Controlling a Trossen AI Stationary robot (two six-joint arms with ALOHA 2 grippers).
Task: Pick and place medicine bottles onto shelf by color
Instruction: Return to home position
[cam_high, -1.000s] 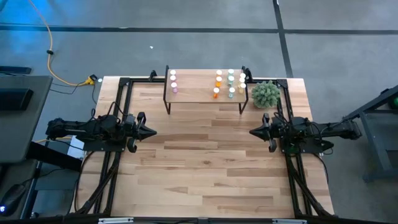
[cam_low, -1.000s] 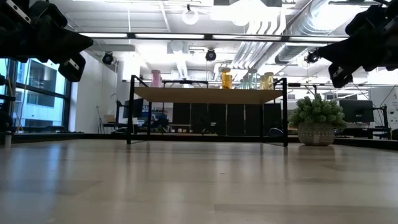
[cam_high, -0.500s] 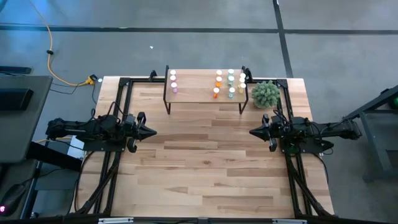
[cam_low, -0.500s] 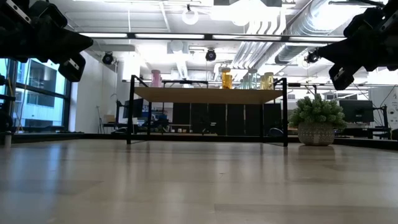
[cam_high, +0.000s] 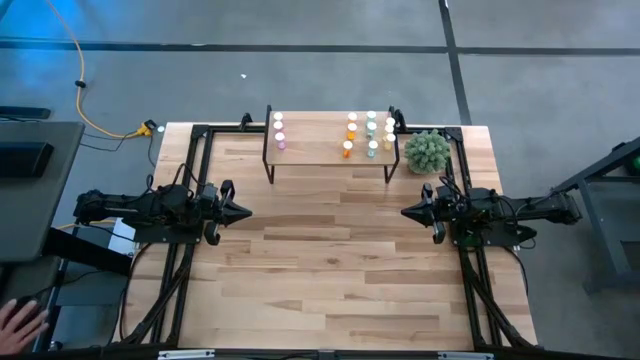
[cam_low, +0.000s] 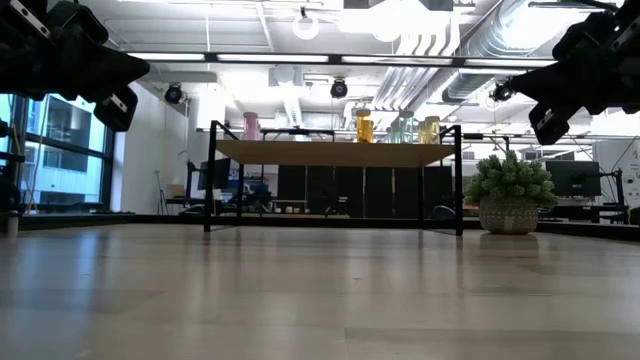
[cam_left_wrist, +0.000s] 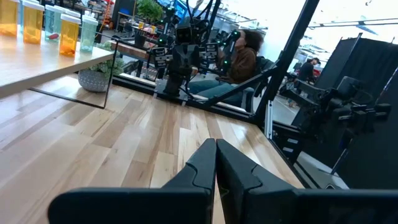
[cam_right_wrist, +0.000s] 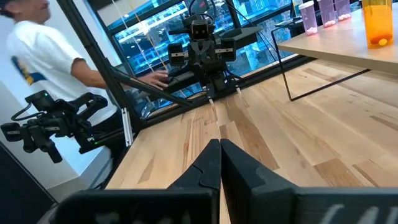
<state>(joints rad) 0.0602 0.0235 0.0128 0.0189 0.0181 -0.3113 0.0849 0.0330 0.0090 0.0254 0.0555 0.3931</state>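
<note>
Now your left gripper (cam_high: 244, 211) and right gripper (cam_high: 406, 211) hung closed, empty, likely because little white-capped bottles (cam_high: 371, 127) all stood on low wooden shelf (cam_high: 320, 141).

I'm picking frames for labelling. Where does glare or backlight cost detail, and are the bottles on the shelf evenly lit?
Low view: ceiling lights flare white, backlighting the bottles on the shelf. High view: even light; they show as bright dots. Left wrist view: part of the room beyond the table washes out white. Right wrist view: no glare.
</note>
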